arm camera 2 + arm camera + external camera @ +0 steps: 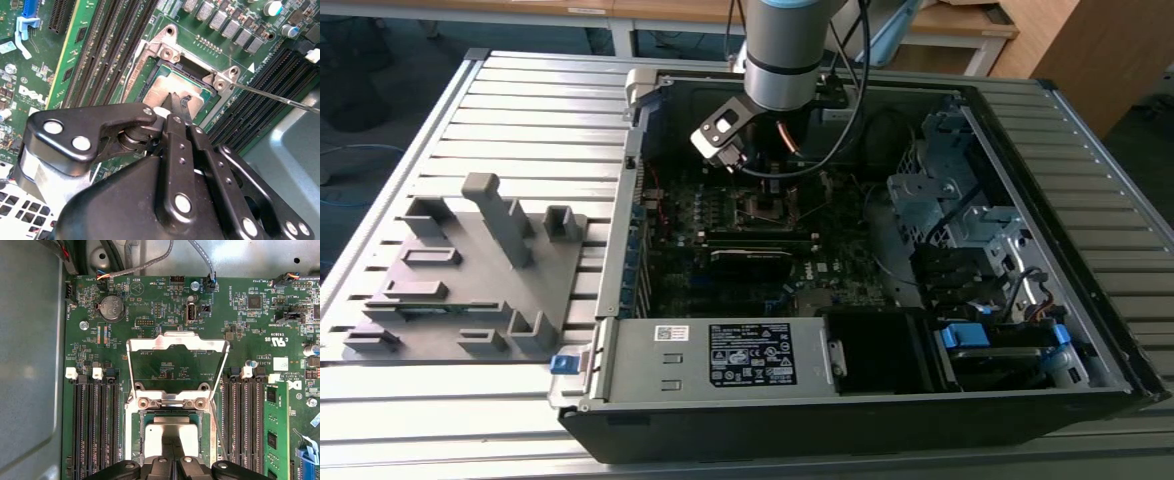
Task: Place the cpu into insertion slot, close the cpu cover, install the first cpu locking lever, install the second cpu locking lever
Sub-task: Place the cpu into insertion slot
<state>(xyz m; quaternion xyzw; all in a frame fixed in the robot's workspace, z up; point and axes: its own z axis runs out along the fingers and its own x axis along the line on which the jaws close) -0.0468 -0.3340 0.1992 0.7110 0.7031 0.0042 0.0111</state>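
Observation:
The cpu [170, 431] lies flat in the insertion slot [131, 440], its dull grey face up. In the second wrist view my gripper [179, 99] stands over the cpu [161, 89] with its two black fingertips close together, at or just above the chip's face. The fingers look shut, with nothing between them. The cpu cover [176, 342] stands raised on its hinge beyond the slot, its cut-out middle showing the green board behind. A thin locking lever [280, 95] sticks out beside the socket. In the exterior view the gripper [767, 178] hangs inside the computer case above the insertion slot [767, 208].
Long black memory slots [95, 425] flank the socket on both sides. A grey power supply box [720, 355] fills the case's near edge and a drive cage [961, 200] stands at the exterior view's right. A grey fixture [467, 270] sits on the table outside the case.

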